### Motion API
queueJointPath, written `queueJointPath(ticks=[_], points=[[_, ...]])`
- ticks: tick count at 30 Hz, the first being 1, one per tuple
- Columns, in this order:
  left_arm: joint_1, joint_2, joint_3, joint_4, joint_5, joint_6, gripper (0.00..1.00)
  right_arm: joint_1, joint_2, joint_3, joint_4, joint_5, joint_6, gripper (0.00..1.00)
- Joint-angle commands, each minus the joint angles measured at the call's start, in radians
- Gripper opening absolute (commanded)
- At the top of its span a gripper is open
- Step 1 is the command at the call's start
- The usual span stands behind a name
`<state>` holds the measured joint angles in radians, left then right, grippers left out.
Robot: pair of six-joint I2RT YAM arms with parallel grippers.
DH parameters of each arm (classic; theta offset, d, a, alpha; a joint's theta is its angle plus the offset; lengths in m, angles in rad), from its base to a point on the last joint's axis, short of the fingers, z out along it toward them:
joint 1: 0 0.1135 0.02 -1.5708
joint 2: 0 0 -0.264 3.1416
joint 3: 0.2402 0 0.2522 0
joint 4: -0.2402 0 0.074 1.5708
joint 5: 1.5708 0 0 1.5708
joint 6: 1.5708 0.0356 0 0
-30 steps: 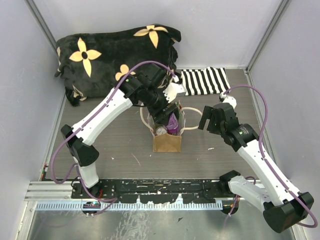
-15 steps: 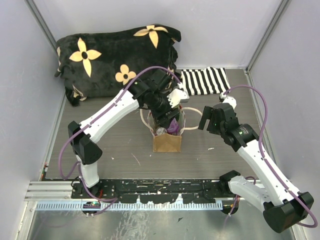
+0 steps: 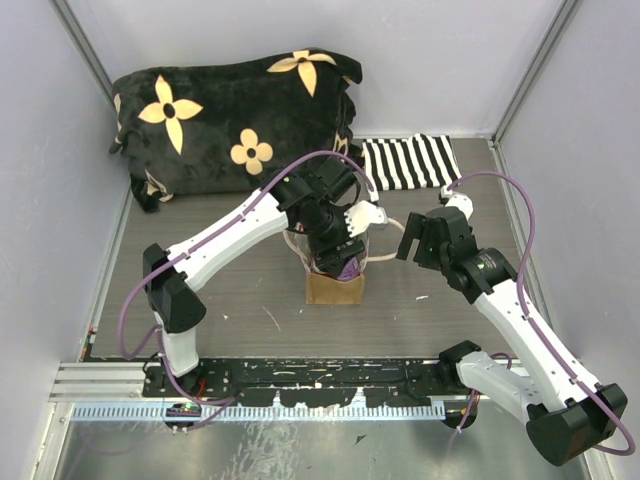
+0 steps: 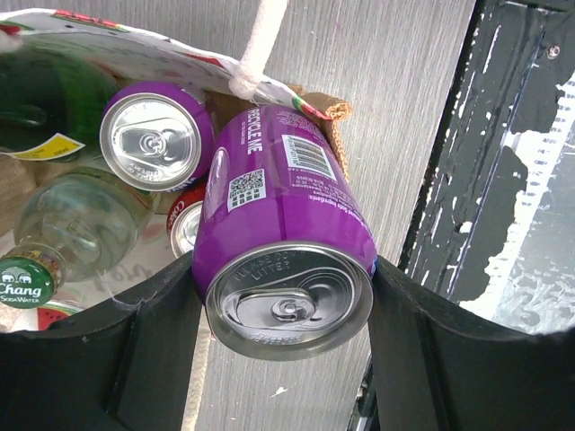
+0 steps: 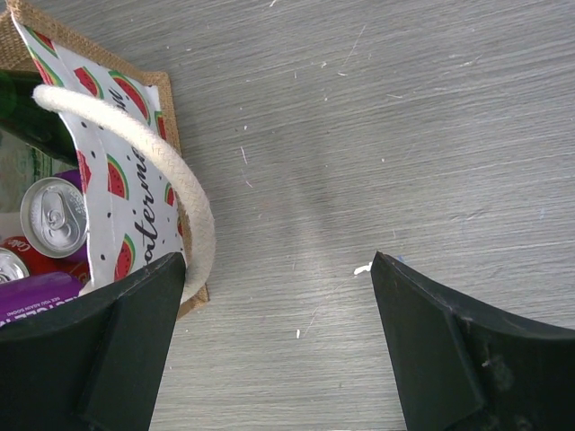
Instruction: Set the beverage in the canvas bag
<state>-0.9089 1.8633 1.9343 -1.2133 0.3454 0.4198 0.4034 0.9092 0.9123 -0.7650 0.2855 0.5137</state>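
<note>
The beverage is a purple can (image 4: 283, 224), gripped across its sides by my left gripper (image 4: 283, 301), its top facing the camera. It hangs tilted over the near rim of the canvas bag (image 3: 333, 288), a small tan tote with a watermelon-print lining (image 4: 135, 49). From above, my left gripper (image 3: 340, 255) covers the bag's mouth. Inside lie another purple can (image 4: 151, 135), a red can (image 4: 184, 226) and bottles (image 4: 76, 224). My right gripper (image 5: 278, 278) stands open just right of the bag, its left finger against the cream rope handle (image 5: 184, 193).
A big black plush item with yellow flowers (image 3: 230, 120) fills the back left. A black-and-white striped cloth (image 3: 408, 162) lies at the back right. Grey walls close in on both sides, and a black rail (image 3: 330, 375) runs along the near edge.
My left arm has swung right and nearer with the purple can, coming down over the bag's mouth. The right arm has stayed still.
</note>
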Motion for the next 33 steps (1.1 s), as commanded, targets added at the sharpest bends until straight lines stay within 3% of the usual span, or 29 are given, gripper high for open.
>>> queueJointPath(ticks=[1,16,33], points=[[-0.019,-0.045,-0.017,-0.025,0.050,0.029,0.00,-0.004,-0.025,-0.002,0.009,0.020,0.013,0.90],[-0.033,0.044,0.000,-0.024,0.000,0.031,0.00,-0.005,-0.037,-0.015,0.006,0.021,0.018,0.90],[-0.041,0.142,0.012,-0.016,0.041,-0.048,0.00,-0.004,-0.030,-0.021,0.014,0.018,0.022,0.90]])
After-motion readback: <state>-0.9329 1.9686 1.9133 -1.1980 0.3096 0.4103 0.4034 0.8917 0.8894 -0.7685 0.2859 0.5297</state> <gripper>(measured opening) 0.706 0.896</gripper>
